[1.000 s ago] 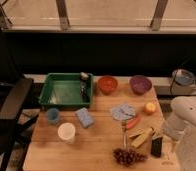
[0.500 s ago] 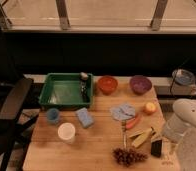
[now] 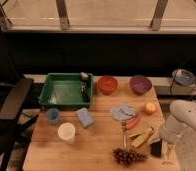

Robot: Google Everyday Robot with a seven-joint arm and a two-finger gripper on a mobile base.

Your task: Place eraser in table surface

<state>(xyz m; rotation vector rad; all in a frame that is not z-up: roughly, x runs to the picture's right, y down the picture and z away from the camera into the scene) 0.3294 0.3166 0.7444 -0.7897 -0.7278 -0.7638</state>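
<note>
The eraser (image 3: 156,148), a small black block, lies on the light-brown wooden table surface (image 3: 96,145) near its front right corner, just right of the yellow banana-like piece (image 3: 141,137). My gripper (image 3: 167,151) hangs from the white arm (image 3: 186,120) right beside the eraser, on its right, low over the table edge. I cannot tell whether it touches the eraser.
A green tray (image 3: 66,91) stands at the back left, with a red bowl (image 3: 107,84) and a purple bowl (image 3: 140,84) beside it. A light-blue sponge (image 3: 84,117), blue cup (image 3: 52,116), white cup (image 3: 66,132), grey cloth (image 3: 122,111) and grapes (image 3: 127,156) lie around. A chair (image 3: 11,105) stands on the left.
The arm has shifted only slightly downward at the table's right edge. The eraser lies in the same spot.
</note>
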